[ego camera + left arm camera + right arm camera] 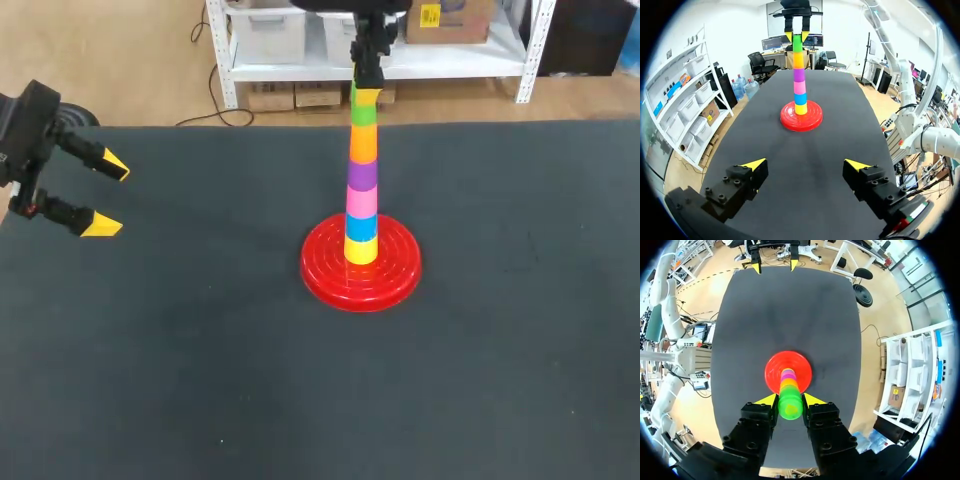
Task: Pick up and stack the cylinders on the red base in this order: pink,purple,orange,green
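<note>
A red base (330, 275) stands mid-table with a tall stack on its post: yellow, blue, pink (361, 201), purple (362, 174), orange (363, 143) and green (363, 112) at the top. My right gripper (366, 92) comes down from above and is shut on the green cylinder (790, 409), its yellow tips against both sides. My left gripper (108, 197) hangs open at the table's left edge, far from the stack, with nothing between its fingers. From the left wrist the stack (799, 75) rises straight ahead.
The dark table mat (200, 350) is bare around the base. Nothing else lies on it.
</note>
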### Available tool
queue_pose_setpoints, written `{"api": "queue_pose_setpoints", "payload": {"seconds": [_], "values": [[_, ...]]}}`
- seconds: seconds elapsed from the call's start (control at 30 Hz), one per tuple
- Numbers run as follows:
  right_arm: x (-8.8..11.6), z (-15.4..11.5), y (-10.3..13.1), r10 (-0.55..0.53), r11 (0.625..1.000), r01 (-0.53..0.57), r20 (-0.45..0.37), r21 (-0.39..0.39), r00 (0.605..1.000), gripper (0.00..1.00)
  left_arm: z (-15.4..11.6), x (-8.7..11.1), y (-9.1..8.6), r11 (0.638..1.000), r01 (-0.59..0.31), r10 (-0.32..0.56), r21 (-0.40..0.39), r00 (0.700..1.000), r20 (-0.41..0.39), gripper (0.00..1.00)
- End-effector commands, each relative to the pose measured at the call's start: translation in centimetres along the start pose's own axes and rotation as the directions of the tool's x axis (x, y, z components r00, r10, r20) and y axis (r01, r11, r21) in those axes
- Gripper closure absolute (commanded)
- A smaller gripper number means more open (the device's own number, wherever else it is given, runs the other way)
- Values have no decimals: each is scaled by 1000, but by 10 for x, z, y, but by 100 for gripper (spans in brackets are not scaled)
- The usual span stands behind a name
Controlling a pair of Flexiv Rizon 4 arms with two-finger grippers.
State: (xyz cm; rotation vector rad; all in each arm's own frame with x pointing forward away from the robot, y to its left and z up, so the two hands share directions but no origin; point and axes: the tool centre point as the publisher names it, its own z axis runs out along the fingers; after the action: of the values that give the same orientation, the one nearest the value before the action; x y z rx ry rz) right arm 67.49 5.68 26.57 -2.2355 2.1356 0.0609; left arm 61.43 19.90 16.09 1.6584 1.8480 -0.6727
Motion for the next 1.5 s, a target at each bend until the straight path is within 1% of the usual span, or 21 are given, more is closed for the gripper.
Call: {"api": "queue_pose_setpoints", "payload": {"seconds": [0.03, 0.3, 0.53, 0.8, 1.1, 1.13, 1.17, 1.2, 1.5], "values": [[3, 2, 3, 4, 1000, -4, 2, 2, 1000, 100, 0, 1, -1, 1000, -2, 2, -3, 1000, 2, 0], [8, 7, 6, 13, 1000, -13, 1, -4, 1000, 100, 0, 1, -1, 1000, -2, 2, -3, 1000, 2, 0], [8, 13, 7, 10, 1000, -10, 6, -5, 1000, 100, 0, 1, -1, 1000, -2, 2, -3, 1000, 2, 0], [11, 20, 7, 12, 1000, -12, 28, -8, 1000, 100, 0, 1, -1, 1000, -2, 2, -3, 1000, 2, 0], [12, 19, 8, 14, 1000, -13, 34, -3, 999, 100, 0, 1, -1, 1000, -2, 2, -3, 1000, 2, 0], [12, 18, 8, 13, 1000, -13, 33, -2, 999, 93, 0, 1, -1, 1000, -2, 2, -3, 1000, 2, 0], [12, 17, 8, 12, 1000, -13, 33, 12, 999, 29, 0, 1, -1, 1000, -2, 2, -3, 1000, 2, 0], [11, 16, 8, 9, 1000, -10, 33, 17, 999, 0, 0, 1, -1, 1000, -2, 2, -3, 1000, 2, 0], [5, 6, 15, -19, 998, 17, 41, 58, 999, 0, 0, 1, -1, 1000, -2, 2, -3, 1000, 2, 0]]}}
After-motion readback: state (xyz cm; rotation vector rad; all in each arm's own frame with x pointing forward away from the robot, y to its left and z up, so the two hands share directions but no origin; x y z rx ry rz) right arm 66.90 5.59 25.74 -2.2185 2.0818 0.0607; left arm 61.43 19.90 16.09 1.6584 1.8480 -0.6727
